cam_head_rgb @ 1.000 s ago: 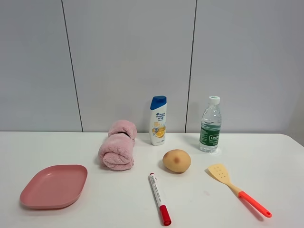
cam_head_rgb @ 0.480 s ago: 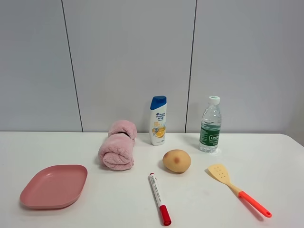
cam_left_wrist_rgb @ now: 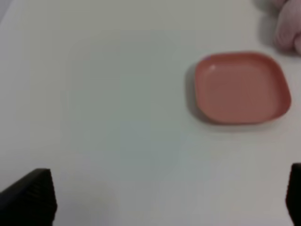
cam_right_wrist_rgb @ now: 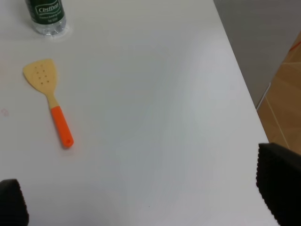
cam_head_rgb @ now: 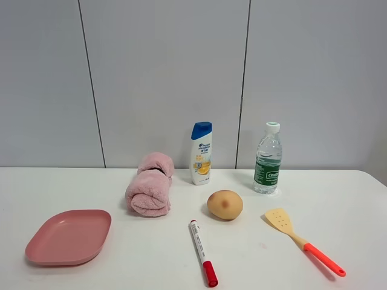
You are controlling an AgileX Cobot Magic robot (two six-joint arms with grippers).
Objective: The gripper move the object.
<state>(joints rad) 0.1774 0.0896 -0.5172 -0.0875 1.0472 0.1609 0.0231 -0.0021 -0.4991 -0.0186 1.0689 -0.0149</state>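
The object, a tan-brown potato-like lump [cam_head_rgb: 225, 205] with a darker spot, lies on the white table near the middle in the exterior high view. It does not show in either wrist view. Neither arm shows in the exterior high view. My left gripper [cam_left_wrist_rgb: 160, 202] is open and empty, its black fingers [cam_left_wrist_rgb: 29, 197] wide apart above bare table near the pink plate. My right gripper [cam_right_wrist_rgb: 146, 197] is open and empty, its fingers [cam_right_wrist_rgb: 278, 186] wide apart above bare table near the right edge.
A pink plate [cam_head_rgb: 69, 236] [cam_left_wrist_rgb: 241, 87] lies front left. A rolled pink towel [cam_head_rgb: 149, 185], a shampoo bottle [cam_head_rgb: 201, 153] and a water bottle [cam_head_rgb: 267, 158] [cam_right_wrist_rgb: 46, 16] stand behind the object. A red-capped marker [cam_head_rgb: 202, 243] and a spatula [cam_head_rgb: 302, 240] [cam_right_wrist_rgb: 48, 96] lie in front.
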